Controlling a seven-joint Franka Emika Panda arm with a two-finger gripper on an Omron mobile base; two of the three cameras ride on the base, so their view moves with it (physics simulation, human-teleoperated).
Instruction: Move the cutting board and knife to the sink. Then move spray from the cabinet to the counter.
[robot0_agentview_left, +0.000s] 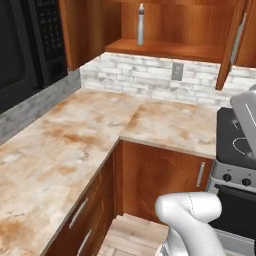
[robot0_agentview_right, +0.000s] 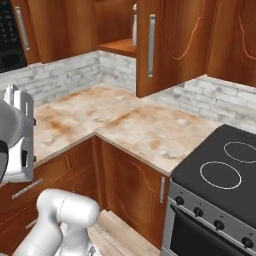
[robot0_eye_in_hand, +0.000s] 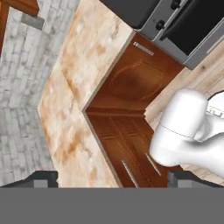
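Observation:
The spray, a slim light grey bottle, stands upright on the shelf of the open cabinet above the counter. In the right base view the spray peeks out behind the cabinet's open door. My gripper is open and holds nothing, its dark fingertips set wide apart. It hangs high, looking down on the counter's inner corner and the lower cabinet doors, well away from the spray. The cutting board, knife and sink are out of view.
A black stove stands to the right of the counter. A black microwave hangs at the left. Open cabinet doors jut out over the counter. A wall outlet sits in the brick backsplash.

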